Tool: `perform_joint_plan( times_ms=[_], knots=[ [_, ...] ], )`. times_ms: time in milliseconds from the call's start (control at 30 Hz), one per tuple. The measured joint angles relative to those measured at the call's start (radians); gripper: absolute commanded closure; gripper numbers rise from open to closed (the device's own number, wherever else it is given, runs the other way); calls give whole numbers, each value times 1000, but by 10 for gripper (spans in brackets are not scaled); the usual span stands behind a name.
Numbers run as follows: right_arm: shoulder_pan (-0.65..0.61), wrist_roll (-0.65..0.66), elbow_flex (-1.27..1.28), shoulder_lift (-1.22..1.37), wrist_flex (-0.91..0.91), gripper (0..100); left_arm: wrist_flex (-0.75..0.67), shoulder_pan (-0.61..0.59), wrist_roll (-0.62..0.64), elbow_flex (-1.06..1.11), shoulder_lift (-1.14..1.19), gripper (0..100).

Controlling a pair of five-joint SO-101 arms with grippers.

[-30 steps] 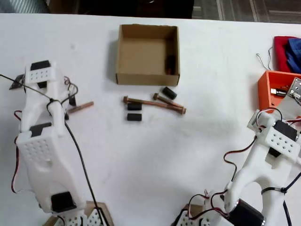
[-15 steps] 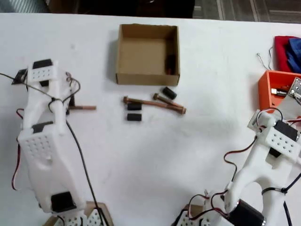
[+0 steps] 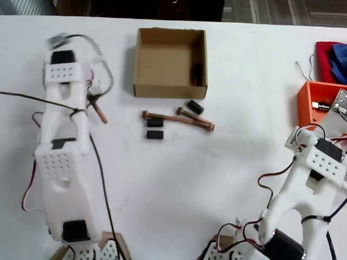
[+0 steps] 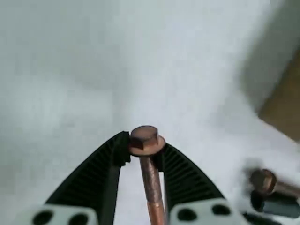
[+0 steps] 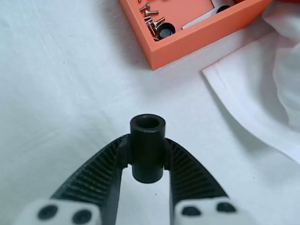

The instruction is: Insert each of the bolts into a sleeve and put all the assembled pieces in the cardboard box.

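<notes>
Up close, the left claw [image 4: 143,146] pinches a bolt [image 4: 151,187], the right claw [image 5: 147,143] a sleeve [image 5: 147,161]; from above, the cardboard box [image 3: 168,90] sits beyond loose bolts [image 3: 173,119].

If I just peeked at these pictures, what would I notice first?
Probably the left gripper pinching a copper bolt just under its head, and the right gripper pinching a black sleeve with its hole facing the camera. After that, the open cardboard box at the far middle of the white table, with loose bolts and small sleeves lying just in front of it.
</notes>
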Motion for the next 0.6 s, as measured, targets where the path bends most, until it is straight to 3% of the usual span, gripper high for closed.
perform_joint_plan(
  times_ms=[100, 200, 400, 533, 600],
  knots=[
    [0, 0, 0, 0, 0, 978, -2, 3, -232, -2, 23, 972],
    [0, 0, 0, 0, 0, 978, -5, 0, -328, -2, 83, 972],
    [0, 0, 0, 0, 0, 978, -6, 14, -402, -11, 181, 965],
    [0, 0, 0, 0, 0, 978, 2, 14, -417, -18, 184, 849],
    [0, 0, 0, 0, 0, 978, 25, 11, -419, -26, 184, 849]
  ],
)
